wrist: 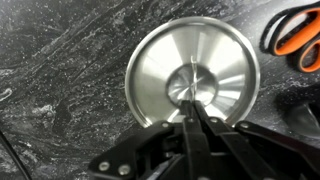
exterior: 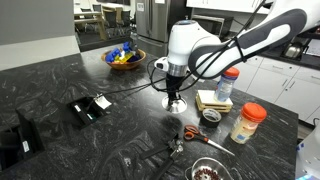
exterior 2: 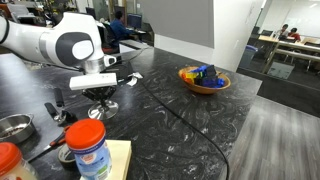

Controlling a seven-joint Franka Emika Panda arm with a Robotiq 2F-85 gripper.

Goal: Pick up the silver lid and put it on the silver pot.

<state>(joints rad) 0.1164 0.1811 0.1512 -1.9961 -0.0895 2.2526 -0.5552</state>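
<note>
My fingers are clamped in on the little knob at the centre of the silver lid. That's the grip. The lid is held up above the dark marbled surface right under me, well apart from the silver pot, which the frame edge cuts in half in an exterior view.

The lid is thin polished metal, so I judge it light, stiff and slick. The rim is raised off the surface with a gap beneath it, and the knob is the only sensible hold. A pinch this small could let the disc swing or twist.

It has cleared the surface. My own fingers hide the lid's near rim, and the orange scissors are clipped by the corner.
</note>
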